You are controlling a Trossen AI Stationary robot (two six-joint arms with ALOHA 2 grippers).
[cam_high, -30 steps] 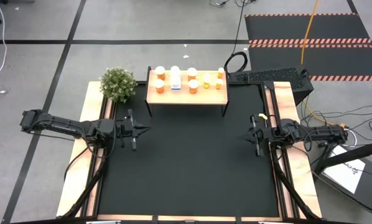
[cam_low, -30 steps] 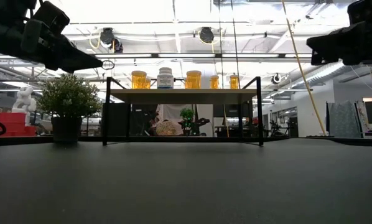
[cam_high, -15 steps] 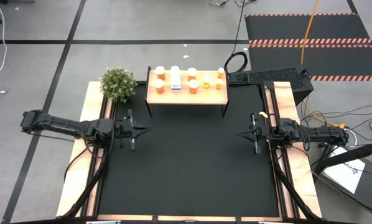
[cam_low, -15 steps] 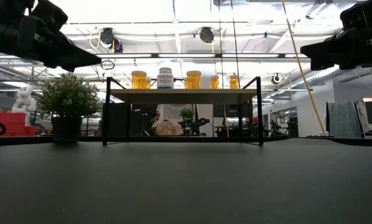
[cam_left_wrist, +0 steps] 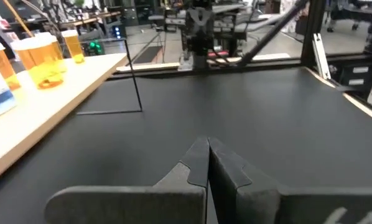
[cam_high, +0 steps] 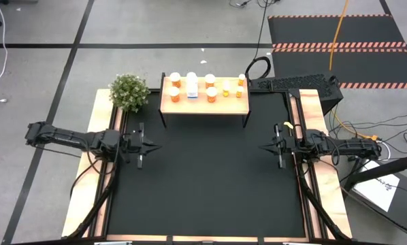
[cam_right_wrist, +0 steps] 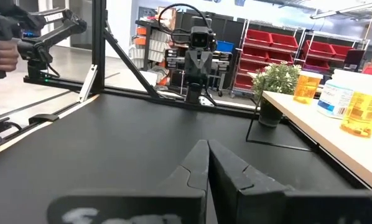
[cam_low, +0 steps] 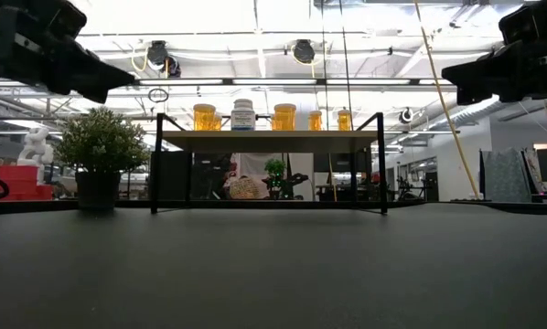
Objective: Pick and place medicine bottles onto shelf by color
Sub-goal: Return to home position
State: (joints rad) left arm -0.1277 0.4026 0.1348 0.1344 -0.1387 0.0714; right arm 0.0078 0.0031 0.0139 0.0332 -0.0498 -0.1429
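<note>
Both closed, empty: left end effector, right end effector at opp. mat edges.

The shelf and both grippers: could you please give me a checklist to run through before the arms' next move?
1. Left gripper shut, holding nothing: ok.
2. Right gripper shut, holding nothing: ok.
3. Medicine bottles upright on the shelf: ok.
4. No bottle lying on the black mat: ok.
5. Both grippers apart from the shelf and the plant: ok.
6. Colour grouping: the white bottle stands between large orange bottles; whether that layout is intended: cannot tell.
</note>
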